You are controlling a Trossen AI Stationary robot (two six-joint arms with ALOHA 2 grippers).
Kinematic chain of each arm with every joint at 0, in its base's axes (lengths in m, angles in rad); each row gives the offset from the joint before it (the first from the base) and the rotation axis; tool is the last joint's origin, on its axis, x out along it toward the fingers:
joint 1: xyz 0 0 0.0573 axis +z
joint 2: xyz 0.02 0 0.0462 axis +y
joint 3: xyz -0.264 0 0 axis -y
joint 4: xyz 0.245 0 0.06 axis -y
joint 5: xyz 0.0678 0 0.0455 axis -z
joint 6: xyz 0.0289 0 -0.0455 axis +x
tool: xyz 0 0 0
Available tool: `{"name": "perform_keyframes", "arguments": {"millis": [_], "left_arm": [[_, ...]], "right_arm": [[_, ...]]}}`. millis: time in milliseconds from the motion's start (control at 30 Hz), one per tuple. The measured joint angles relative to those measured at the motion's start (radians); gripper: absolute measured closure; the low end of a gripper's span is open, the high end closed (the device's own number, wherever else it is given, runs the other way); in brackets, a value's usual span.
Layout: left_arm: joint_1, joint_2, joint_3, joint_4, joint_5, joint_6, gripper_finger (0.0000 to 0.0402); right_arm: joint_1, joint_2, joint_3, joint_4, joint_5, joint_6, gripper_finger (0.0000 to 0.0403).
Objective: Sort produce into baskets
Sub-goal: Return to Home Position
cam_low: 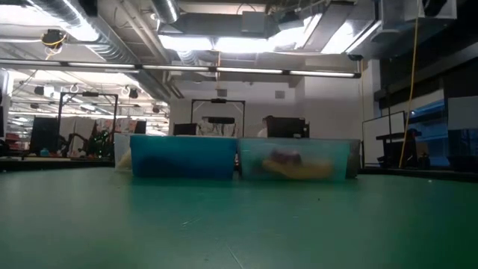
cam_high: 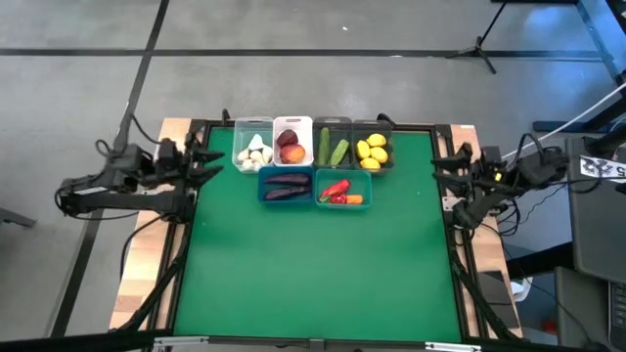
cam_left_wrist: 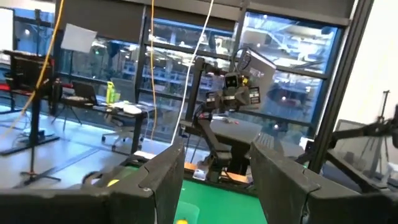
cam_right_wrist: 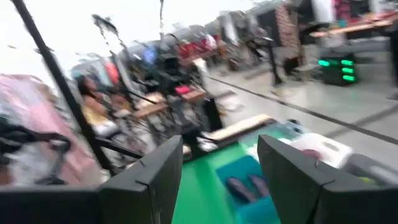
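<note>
Six baskets stand together at the far middle of the green table (cam_high: 313, 274). The clear one (cam_high: 254, 149) holds white garlic, the white one (cam_high: 292, 144) red peaches, and one dark one (cam_high: 333, 149) green cucumbers. The other dark one (cam_high: 373, 150) holds yellow lemons, the blue one (cam_high: 287, 185) purple eggplants, and the teal one (cam_high: 342, 190) red peppers and an orange carrot. My left gripper (cam_high: 208, 162) (cam_left_wrist: 214, 180) hovers open at the table's left edge. My right gripper (cam_high: 441, 168) (cam_right_wrist: 221, 180) hovers open at the right edge. Both hold nothing.
The low view shows the blue basket (cam_low: 183, 157) and the teal basket (cam_low: 295, 159) side by side, with bare green mat in front of them. A black frame (cam_high: 455, 244) runs along the table's edges. Stands, cables and desks fill the room beyond the table.
</note>
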Motion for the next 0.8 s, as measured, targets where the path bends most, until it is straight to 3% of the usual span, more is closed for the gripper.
{"name": "perform_keyframes", "arguments": {"millis": [167, 400, 667, 800], "left_arm": [[-0.028, 0.000, -0.145, 0.176, 0.000, -0.046, 0.0224], [-0.176, 0.000, -0.366, 0.485, -0.014, -0.081, 0.0224], [-0.380, 0.001, -0.524, 0.625, -0.260, -0.076, 0.0224], [-0.459, 0.001, -0.573, 0.662, -0.294, -0.053, 0.0224]], "right_arm": [[0.000, -0.151, -0.214, 0.173, -0.058, -0.024, 0.0194], [0.000, -0.258, -0.461, 0.328, -0.083, -0.026, 0.0194], [0.000, -0.323, -0.604, 0.417, -0.083, -0.023, 0.0194], [0.000, -0.323, -0.638, 0.414, -0.075, -0.014, 0.0194]]}}
